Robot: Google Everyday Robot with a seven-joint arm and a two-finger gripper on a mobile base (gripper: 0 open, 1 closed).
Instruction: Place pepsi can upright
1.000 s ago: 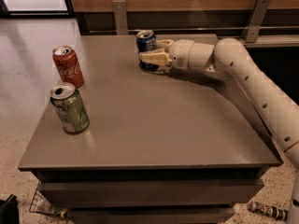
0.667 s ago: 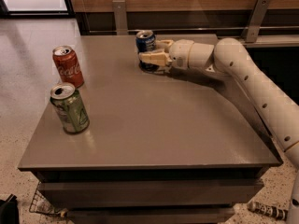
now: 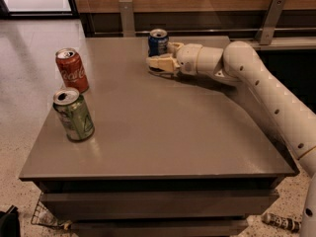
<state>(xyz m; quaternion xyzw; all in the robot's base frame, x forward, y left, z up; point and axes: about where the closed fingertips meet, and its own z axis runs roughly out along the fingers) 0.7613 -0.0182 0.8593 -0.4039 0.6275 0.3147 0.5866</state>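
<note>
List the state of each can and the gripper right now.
pepsi can: upright, at the far edge of the table.
red Coca-Cola can: upright, left side.
green can: upright, top opened, front left.
gripper: at the pepsi can, low over the table.

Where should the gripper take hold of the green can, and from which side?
Probably around the middle of the green can, coming level across the table: it stands upright, its wall is round, and the red Coca-Cola can stands just behind. The gripper is at the pepsi can by the far edge.
</note>
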